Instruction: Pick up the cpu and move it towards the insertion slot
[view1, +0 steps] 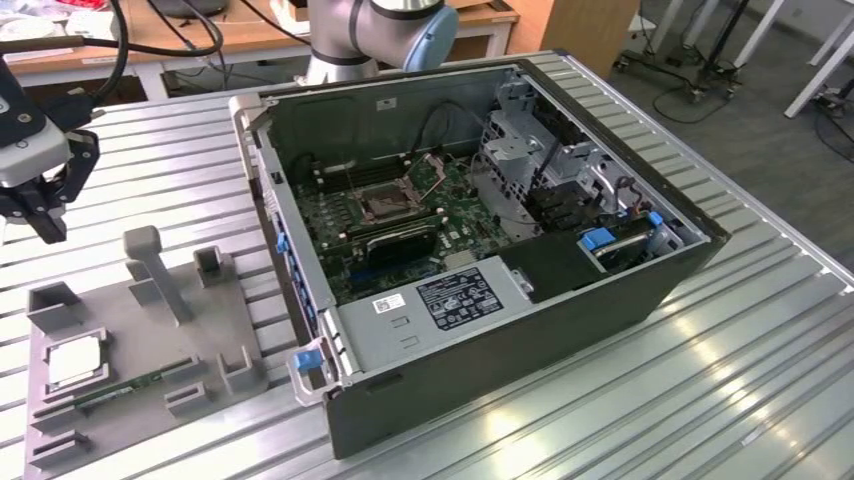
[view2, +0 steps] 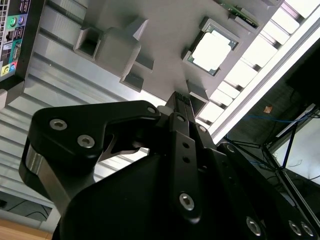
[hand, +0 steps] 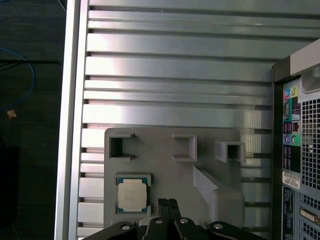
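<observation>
The cpu (view1: 74, 360), a silver square with a pale rim, lies flat in a recess of the grey holder plate (view1: 127, 320) at the exterior view's left. Both wrist views show the cpu (hand: 132, 195) (view2: 212, 50) from above. My gripper (view1: 51, 232) hangs in the air above the table, over the plate's far part and well apart from the chip. Its two black fingers (hand: 163, 205) are pressed together with nothing between them, and their joined tips (view2: 182, 97) point down at the plate. The insertion slot (view1: 387, 205) is a dark square socket on the green board inside the open computer case.
The open black case (view1: 534, 300) lies on its side across the middle of the ribbed aluminium table (view1: 747, 350). Upright grey posts (view1: 154, 270) rise from the holder plate. A thin green memory stick (view1: 127, 390) rests near the chip. The table's edge (hand: 70, 125) runs close beside the plate.
</observation>
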